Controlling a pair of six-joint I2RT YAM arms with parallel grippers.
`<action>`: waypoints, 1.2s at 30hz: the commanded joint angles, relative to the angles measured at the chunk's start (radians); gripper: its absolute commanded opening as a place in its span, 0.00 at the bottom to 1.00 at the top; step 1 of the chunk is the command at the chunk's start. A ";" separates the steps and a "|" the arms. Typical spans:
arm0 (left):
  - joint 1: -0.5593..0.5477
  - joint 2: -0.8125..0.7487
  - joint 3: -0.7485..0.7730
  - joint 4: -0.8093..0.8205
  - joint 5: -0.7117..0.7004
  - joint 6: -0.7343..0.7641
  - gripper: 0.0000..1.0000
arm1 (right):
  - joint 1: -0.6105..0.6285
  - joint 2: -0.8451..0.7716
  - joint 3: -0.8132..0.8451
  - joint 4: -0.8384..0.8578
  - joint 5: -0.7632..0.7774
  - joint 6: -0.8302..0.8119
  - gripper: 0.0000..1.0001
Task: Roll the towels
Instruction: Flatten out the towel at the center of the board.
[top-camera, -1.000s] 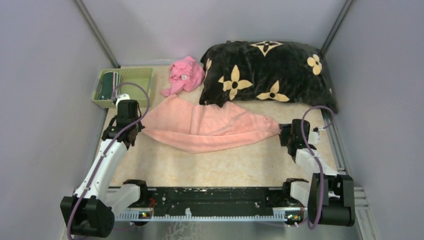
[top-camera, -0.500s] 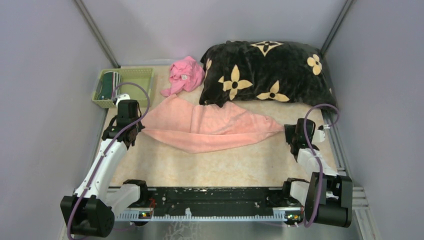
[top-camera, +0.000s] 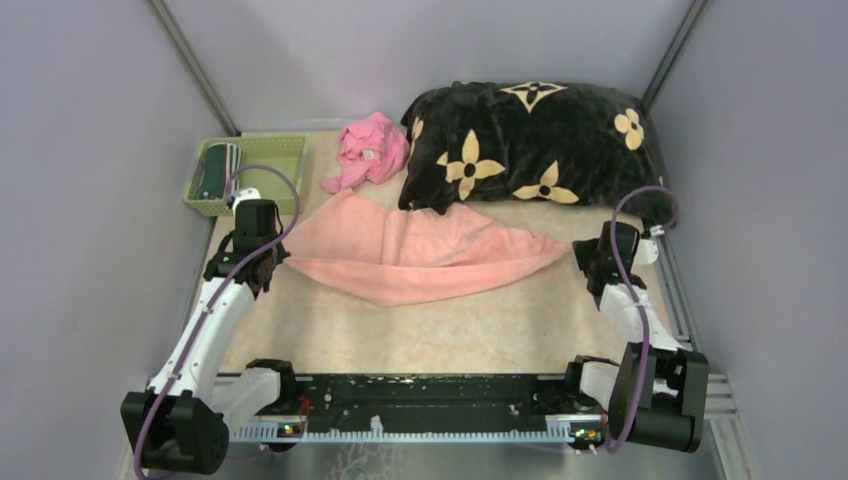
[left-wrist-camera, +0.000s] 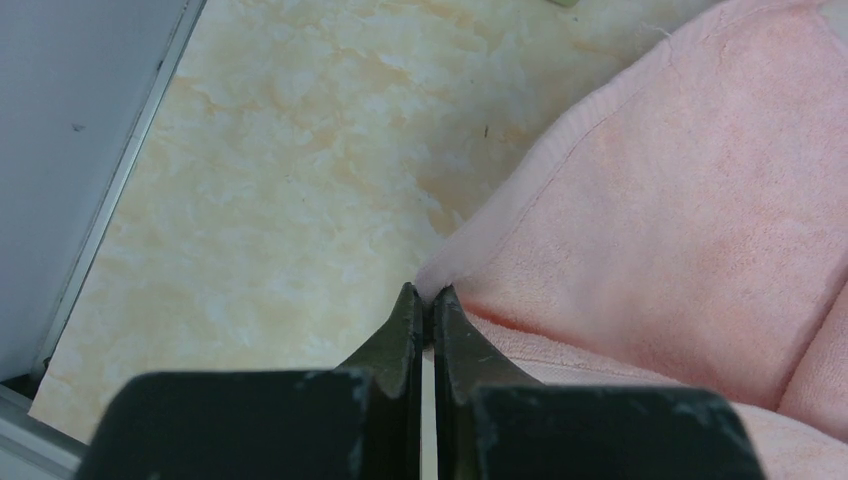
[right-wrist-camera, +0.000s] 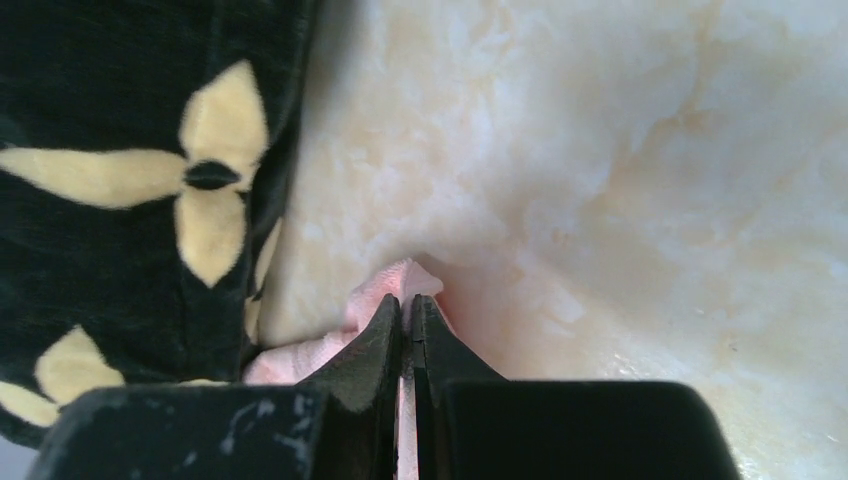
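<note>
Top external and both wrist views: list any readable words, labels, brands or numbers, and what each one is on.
No text can be read in any view.
Blanket: only tan flower motifs, no letters.
Towel: plain, no label in view.
Rail by the arm bases: white tick marks, too small to read any numbers.

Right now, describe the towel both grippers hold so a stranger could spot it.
Find the black blanket with tan flowers at the back. Just in front lies the salmon-pink towel, stretched between the left gripper and right gripper. Unlike the crumpled brighter pink cloth nearby, it is long and paler.
</note>
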 joint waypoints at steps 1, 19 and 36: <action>0.010 0.005 0.034 0.017 0.020 -0.016 0.00 | -0.023 -0.047 0.189 -0.101 -0.004 -0.137 0.00; 0.052 0.081 0.850 -0.077 -0.075 0.014 0.00 | -0.121 -0.158 1.059 -0.571 0.067 -0.526 0.00; 0.052 -0.276 0.722 -0.210 -0.168 0.087 0.00 | -0.045 -0.496 0.988 -0.773 0.262 -0.639 0.00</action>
